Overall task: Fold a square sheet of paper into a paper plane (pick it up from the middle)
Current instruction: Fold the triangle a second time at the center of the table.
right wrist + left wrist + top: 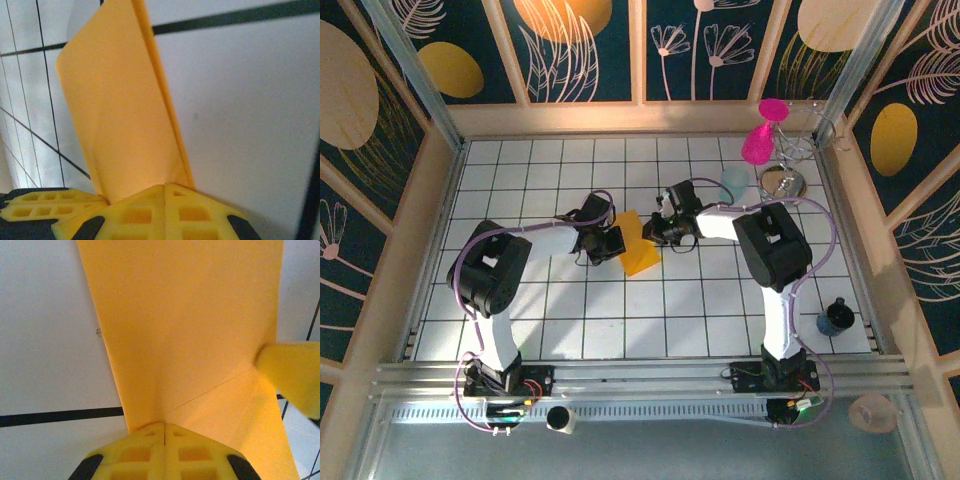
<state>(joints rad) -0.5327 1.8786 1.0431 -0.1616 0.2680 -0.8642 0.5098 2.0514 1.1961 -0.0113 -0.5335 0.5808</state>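
Observation:
The orange-yellow sheet of paper (638, 245) is folded and stands up off the white tiles at the middle of the table, between both grippers. My left gripper (616, 240) is shut on its left edge. In the left wrist view the paper (185, 325) rises from the closed jaws (164, 426), and a diagonal crease runs to the right. My right gripper (656, 232) is shut on the paper's right side. In the right wrist view a folded flap (117, 115) stands up from the closed jaws (165, 187). The left gripper's yellow fingers (40, 205) lie close beside it.
A pale teal cup (734, 180), a pink object (760, 140) and a metal stand (782, 182) sit at the back right. A dark cup (836, 317) stands near the right edge. Wooden-framed walls (440, 160) ring the tiled table.

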